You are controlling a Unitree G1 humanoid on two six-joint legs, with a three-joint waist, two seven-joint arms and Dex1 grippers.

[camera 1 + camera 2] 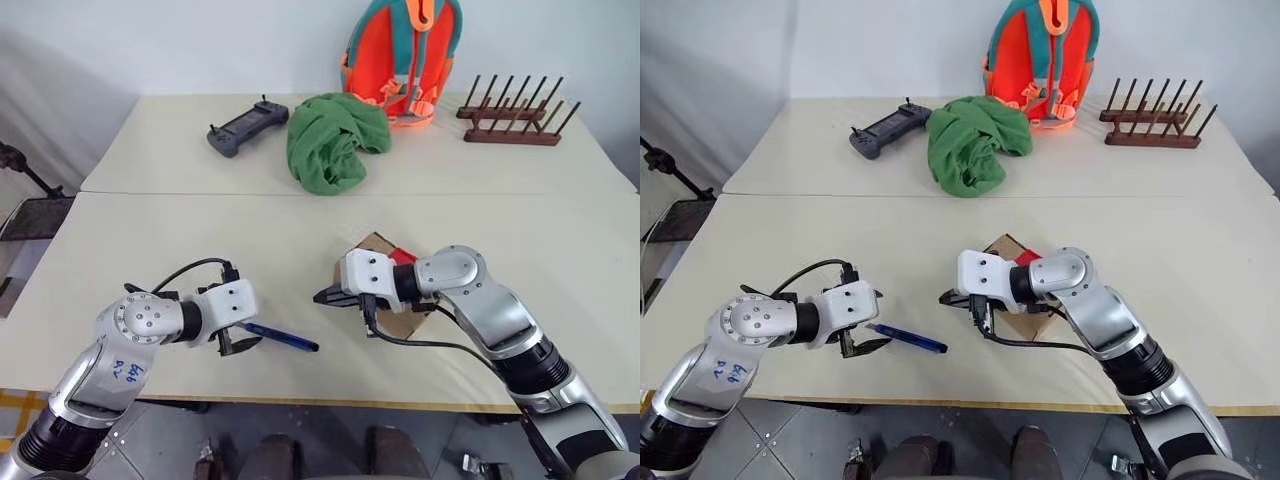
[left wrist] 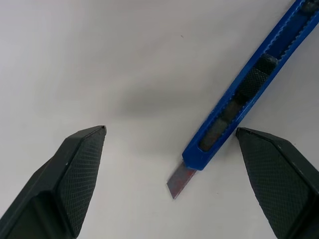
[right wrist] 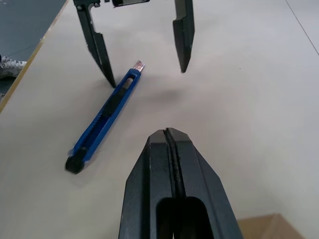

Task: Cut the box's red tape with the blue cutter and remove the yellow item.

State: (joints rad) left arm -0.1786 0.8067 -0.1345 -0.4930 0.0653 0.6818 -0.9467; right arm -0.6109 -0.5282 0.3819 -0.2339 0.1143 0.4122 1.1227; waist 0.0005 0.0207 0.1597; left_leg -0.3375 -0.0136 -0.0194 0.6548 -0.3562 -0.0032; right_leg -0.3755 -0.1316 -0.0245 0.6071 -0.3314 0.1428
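Cream tabletop point(image 1: 150, 250) carries the blue cutter point(image 1: 280, 337) near its front edge, blade out, lying free between the left gripper's point(image 2: 169, 144) spread fingers; the box point(image 1: 385, 290) with red tape point(image 1: 403, 256) sits just beyond, behind the right gripper point(image 3: 169, 137), clenched and empty; cutting seems not yet begun; next, likely, grasping the cutter.

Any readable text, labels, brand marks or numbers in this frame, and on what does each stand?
Blue handwriting on the left arm's forearm shell: two short lines, too small and slanted to read with certainty.
Blue cutter: no print visible on its body.
Box, red tape: no print visible.
Game controller, backpack: any markings too small to read.
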